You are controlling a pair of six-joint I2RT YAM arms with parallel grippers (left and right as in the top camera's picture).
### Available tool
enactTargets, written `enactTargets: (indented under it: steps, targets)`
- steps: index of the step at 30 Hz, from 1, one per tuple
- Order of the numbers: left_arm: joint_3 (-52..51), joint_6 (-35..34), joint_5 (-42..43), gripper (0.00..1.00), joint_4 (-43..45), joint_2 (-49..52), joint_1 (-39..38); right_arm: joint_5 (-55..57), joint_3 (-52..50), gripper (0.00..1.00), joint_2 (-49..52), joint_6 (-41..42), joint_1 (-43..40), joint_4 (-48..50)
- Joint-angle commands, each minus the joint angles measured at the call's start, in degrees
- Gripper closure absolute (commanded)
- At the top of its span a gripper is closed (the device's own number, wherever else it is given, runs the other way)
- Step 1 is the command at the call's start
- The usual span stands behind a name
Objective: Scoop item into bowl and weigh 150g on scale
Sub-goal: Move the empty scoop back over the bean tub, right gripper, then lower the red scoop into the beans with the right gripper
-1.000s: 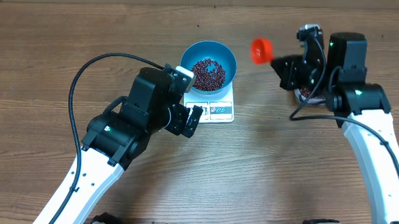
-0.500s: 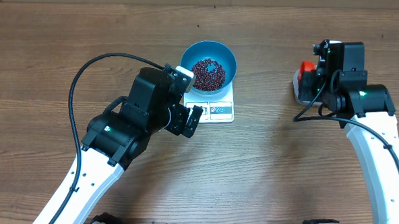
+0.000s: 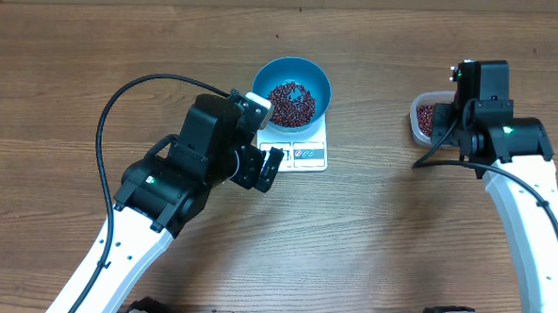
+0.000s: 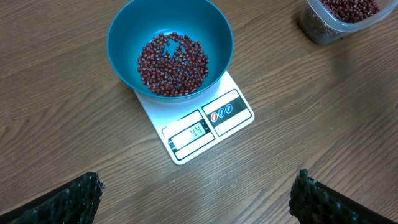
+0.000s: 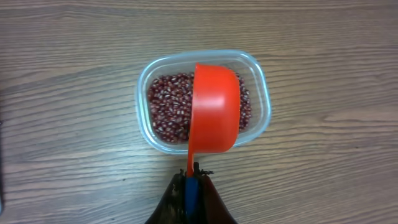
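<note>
The bowl (image 4: 124, 37) of beans (image 4: 173, 63) sat on the scale (image 4: 239, 118), reading 44, so most scooping was left. Well apart from the scale, the right tool (image 5: 191, 180) pinched the orange scoop (image 5: 214, 106) over the tub (image 5: 261, 81); the left tool (image 4: 196, 205) gaped empty

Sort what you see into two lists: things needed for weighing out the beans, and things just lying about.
Part of the job: beans, blue bowl, white scale, clear tub of more beans, orange scoop held in the right tool.
Just there: wooden table, black cable on the left arm. No loose clutter shows.
</note>
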Motion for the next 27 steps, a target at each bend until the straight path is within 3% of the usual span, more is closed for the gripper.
enactTargets:
  steps: [1,27]
  targets:
    - [-0.61,1.29,0.46,0.01,0.20,0.26,0.31,1.62,2.16,0.96,2.43,-1.27,-2.25,0.15]
    - [-0.61,1.29,0.46,0.00,0.20,0.26,0.31,-3.80,2.12,0.96,12.02,-6.88,-6.93,5.18]
